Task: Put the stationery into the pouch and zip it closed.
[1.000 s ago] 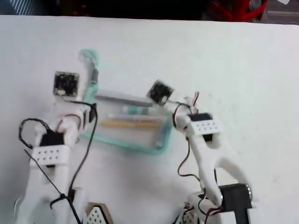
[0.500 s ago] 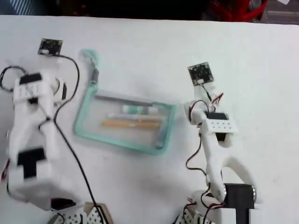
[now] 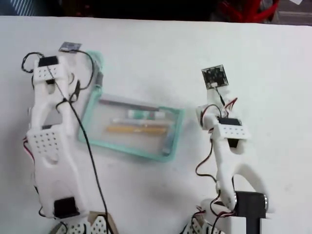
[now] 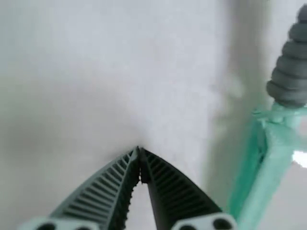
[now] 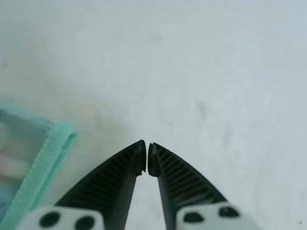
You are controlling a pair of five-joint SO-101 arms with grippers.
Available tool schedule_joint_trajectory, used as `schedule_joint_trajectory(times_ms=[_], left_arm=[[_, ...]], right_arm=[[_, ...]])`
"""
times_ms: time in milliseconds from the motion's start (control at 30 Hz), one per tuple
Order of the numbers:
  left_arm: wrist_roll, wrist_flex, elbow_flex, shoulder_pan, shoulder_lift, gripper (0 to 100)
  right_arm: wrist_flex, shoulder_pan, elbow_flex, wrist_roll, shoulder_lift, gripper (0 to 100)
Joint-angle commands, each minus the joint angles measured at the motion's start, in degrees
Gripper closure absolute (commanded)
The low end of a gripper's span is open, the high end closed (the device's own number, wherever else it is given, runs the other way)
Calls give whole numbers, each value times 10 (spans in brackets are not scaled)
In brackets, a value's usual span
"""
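Moved since earlier: both arms off the pouch point(image 3: 127, 148), which lies between them, stationery point(image 3: 136, 129) inside.
- The left end effector point(image 4: 139, 152): pressed together, empty, pull point(image 4: 290, 62) just beside.
- The right end effector point(image 5: 146, 146): pressed together, empty, near the pouch corner.
- Advice: spread left, straddle pull; right pins corner.

We look down on a white table point(image 3: 146, 44). Beyond its far edge we note a dark band point(image 3: 146, 7), a red shape point(image 3: 243, 9) and pale blue stripes point(image 3: 22, 6).
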Motion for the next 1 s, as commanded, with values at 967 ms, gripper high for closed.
schedule_joint_trajectory(times_ms=[967], left_arm=[[104, 185, 157, 218, -189, 979]], right_arm=[[-22, 14, -6, -4, 1, 979]])
